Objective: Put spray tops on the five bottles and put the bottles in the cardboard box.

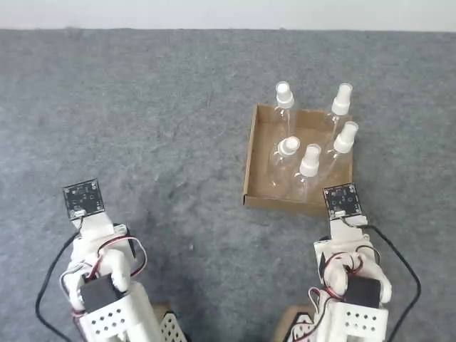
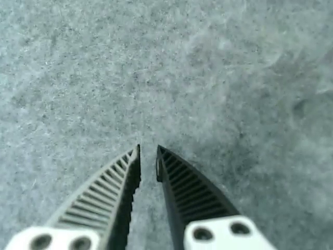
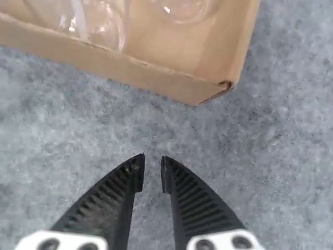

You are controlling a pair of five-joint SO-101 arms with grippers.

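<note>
All five bottles (image 1: 310, 165) stand capped inside the cardboard box (image 1: 249, 160). My left hand (image 2: 148, 153) and right hand (image 3: 152, 161) sit clenched, empty, over the desk (image 1: 142, 128). Looks finished to me; best not to nudge that box corner.

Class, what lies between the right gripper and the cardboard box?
Bare grey carpet separates the right gripper from the cardboard box, per the right wrist view.

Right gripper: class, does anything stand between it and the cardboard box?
Nothing visible does. Just carpet lies between the right gripper and the box's near wall. The five bottles, tops on, stand inside the box.
</note>
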